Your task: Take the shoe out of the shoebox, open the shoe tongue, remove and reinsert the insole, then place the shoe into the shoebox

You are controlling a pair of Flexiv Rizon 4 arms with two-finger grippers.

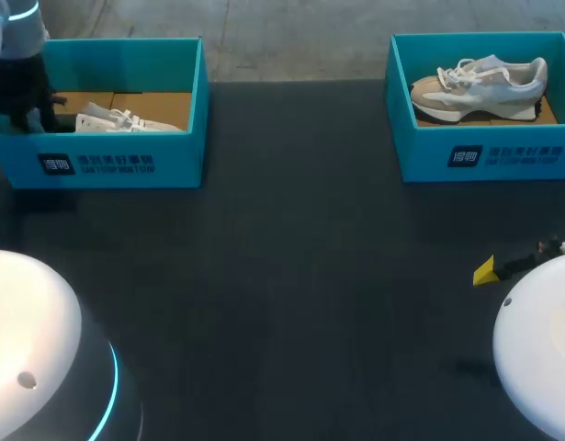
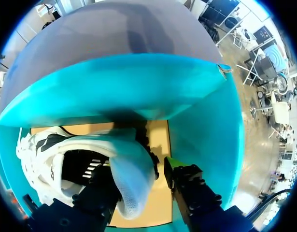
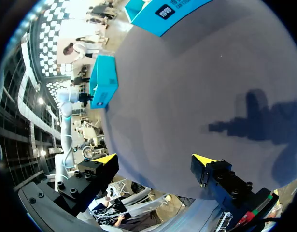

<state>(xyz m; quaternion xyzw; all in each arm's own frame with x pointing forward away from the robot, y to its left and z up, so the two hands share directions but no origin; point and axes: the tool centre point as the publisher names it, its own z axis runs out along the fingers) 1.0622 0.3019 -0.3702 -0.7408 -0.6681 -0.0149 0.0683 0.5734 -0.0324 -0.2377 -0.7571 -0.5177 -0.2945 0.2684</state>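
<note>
Teal cardboard forms both boxes on the dark counter [image 1: 291, 276]. The left shoebox [image 1: 176, 152] stands at the counter's far left corner. The right shoebox [image 1: 530, 165] stands at the far right corner, well apart from it.

**Left side**
- The white shoe [image 1: 126, 119] lies inside the left shoebox on its brown cardboard floor [image 2: 158, 140], with the heel end toward the box's left end.
- The left arm [image 1: 20, 83] comes down into that left end.
- The left pincer [image 2: 138, 169] is inside the box with its fingers apart, straddling the heel end of the white shoe.
- In the left wrist view, one finger lies against the white heel material. A strip of cardboard floor shows between the shoe and the other finger, so the shoe is not clamped.
- The shoe's dark opening faces the wrist camera, and the laces lie beyond it.

**Right side**
- The grey-and-beige shoe [image 1: 480, 87] lies in the right shoebox, toe toward the counter's left side.
- The right pincer [image 3: 154, 159] hangs above bare counter near the right edge, well apart from both boxes.
- Its yellow-tipped fingers are spread wide with nothing between them, and its shadow falls on the counter ahead of it.
</note>
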